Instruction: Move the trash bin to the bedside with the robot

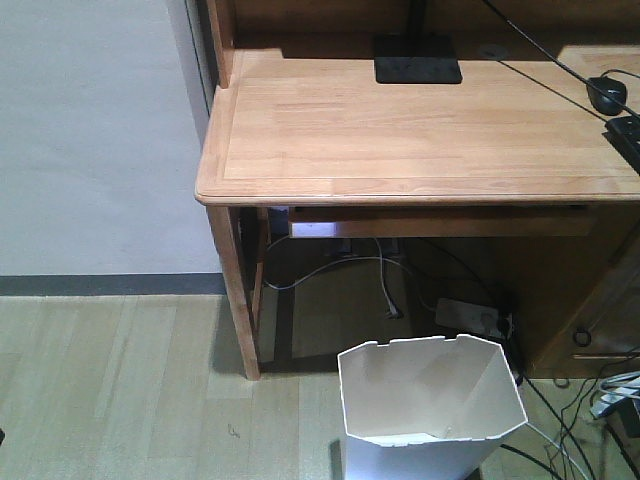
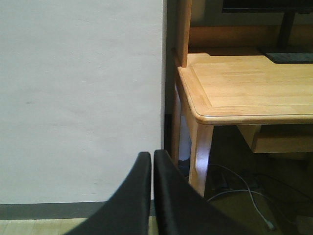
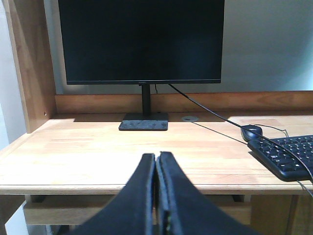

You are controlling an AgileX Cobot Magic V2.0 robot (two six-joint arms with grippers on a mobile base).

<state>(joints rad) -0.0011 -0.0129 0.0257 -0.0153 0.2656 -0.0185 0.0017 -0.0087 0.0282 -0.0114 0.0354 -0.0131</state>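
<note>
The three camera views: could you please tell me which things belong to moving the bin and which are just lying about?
For the job: trash bin, left gripper, right gripper; no bed in view.
Lying about: desk, monitor, keyboard, mouse, power strip.

The right hand (image 3: 156, 157), made of two black tapered fingers (image 3: 145, 196), is seen at the bottom centre with its fingers pressed together and nothing between them. Beyond it, a light brown wooden tabletop (image 3: 88, 152) is spread across the view. A large black flat monitor (image 3: 142, 39) with a dark screen is carried on a thin post and a flat black rectangular base (image 3: 144, 122) near the back rail. A small round grey grommet (image 3: 190, 118) is set just beside the base. A thin black cable (image 3: 205, 111) is run from below the monitor towards a black mouse (image 3: 252, 132), which lies just beside a black keyboard (image 3: 288, 156) at the right edge. An upright wooden side panel (image 3: 27, 63) is seen at the left, and a pale grey wall (image 3: 269, 44) behind.
</note>
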